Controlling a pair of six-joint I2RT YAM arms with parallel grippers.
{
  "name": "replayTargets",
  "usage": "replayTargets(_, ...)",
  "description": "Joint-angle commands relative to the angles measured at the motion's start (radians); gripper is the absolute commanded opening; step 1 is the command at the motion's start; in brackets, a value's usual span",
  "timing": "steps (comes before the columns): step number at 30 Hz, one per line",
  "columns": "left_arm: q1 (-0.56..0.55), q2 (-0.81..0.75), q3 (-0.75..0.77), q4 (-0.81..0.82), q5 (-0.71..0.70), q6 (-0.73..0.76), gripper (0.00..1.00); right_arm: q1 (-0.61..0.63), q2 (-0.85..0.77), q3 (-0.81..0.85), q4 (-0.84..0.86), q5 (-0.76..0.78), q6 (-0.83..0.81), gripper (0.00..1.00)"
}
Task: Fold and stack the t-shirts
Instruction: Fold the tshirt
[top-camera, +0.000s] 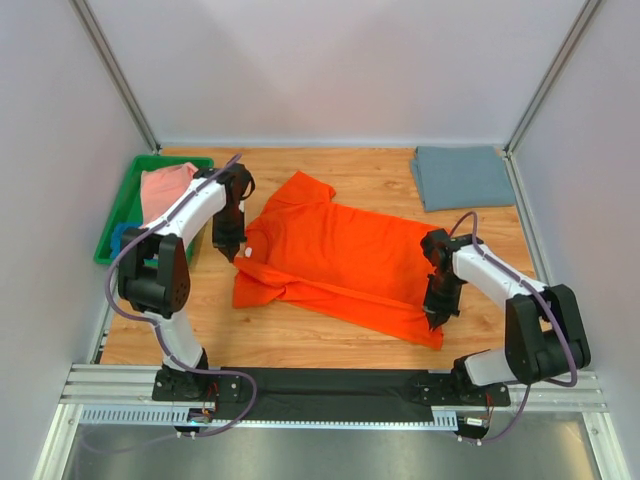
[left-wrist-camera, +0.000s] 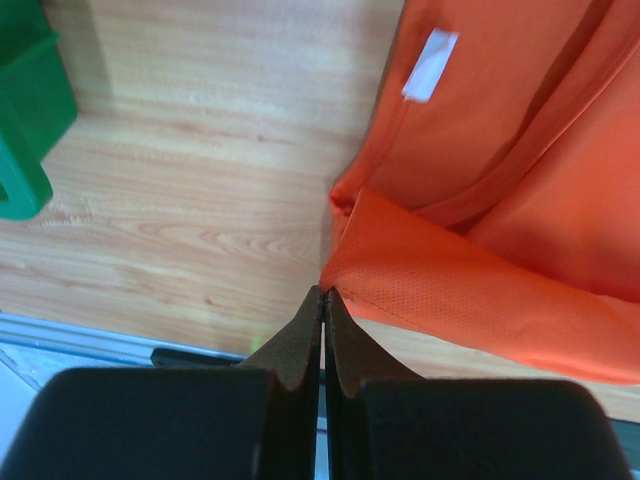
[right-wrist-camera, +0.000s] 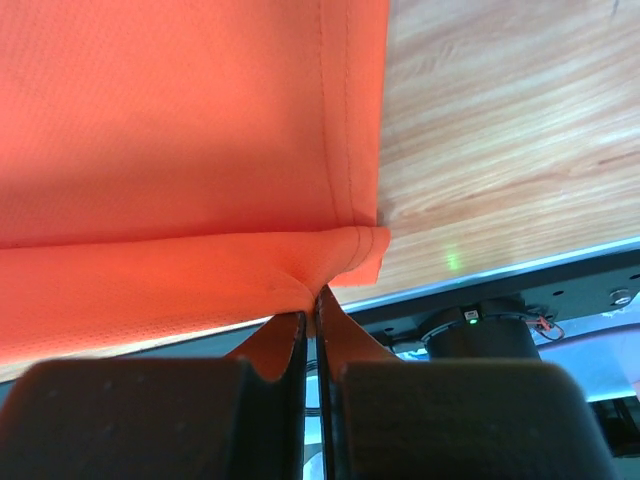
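The bright orange t-shirt (top-camera: 340, 255) lies spread across the middle of the wooden table, partly doubled over along its near edge. My left gripper (top-camera: 232, 252) is shut, its tips pinching a corner of the shirt's left side (left-wrist-camera: 420, 280); a white label (left-wrist-camera: 430, 64) shows on the cloth beyond. My right gripper (top-camera: 437, 318) is shut on the near right hem corner (right-wrist-camera: 350, 255), and the cloth puckers at its tips (right-wrist-camera: 315, 292). A slate grey-blue t-shirt (top-camera: 462, 176) lies folded at the back right. A salmon pink t-shirt (top-camera: 165, 185) sits in the tray with a bit of blue cloth (top-camera: 122, 238).
A green plastic tray (top-camera: 118, 205) stands at the left edge of the table, close behind my left arm; its corner (left-wrist-camera: 30, 110) shows in the left wrist view. White walls enclose the table. A black strip and metal rail (top-camera: 330, 385) run along the near edge.
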Motion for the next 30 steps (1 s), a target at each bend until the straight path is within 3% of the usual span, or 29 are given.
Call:
replayTargets(1, -0.005, 0.049, 0.091, 0.005, -0.036, 0.004, 0.0, -0.001, 0.017, 0.036, 0.036, 0.055, -0.009, 0.0)
replayTargets(9, -0.005, 0.135, 0.203, 0.013, -0.042, -0.027, 0.04, -0.026, 0.077, 0.101, 0.039, 0.113, -0.018, 0.07)
replayTargets(11, -0.005, 0.135, 0.251, 0.017, -0.042, -0.027, 0.15, -0.038, 0.078, 0.133, 0.03, 0.133, -0.016, 0.15)
replayTargets(13, -0.005, 0.125, 0.283, 0.019, -0.045, -0.028, 0.28, -0.038, 0.072, 0.154, 0.003, 0.158, -0.015, 0.17)
replayTargets(18, -0.005, 0.034, 0.309, 0.055, -0.015, -0.004, 0.39, -0.039, 0.017, 0.147, -0.02, 0.104, 0.022, 0.25)
replayTargets(25, -0.007, -0.07, 0.148, 0.025, 0.048, -0.015, 0.4, -0.039, -0.026, 0.116, -0.005, 0.057, 0.042, 0.25)
replayTargets(30, -0.011, -0.206, -0.111, 0.091, 0.137, -0.042, 0.4, -0.033, -0.017, 0.038, 0.159, -0.061, 0.077, 0.24)
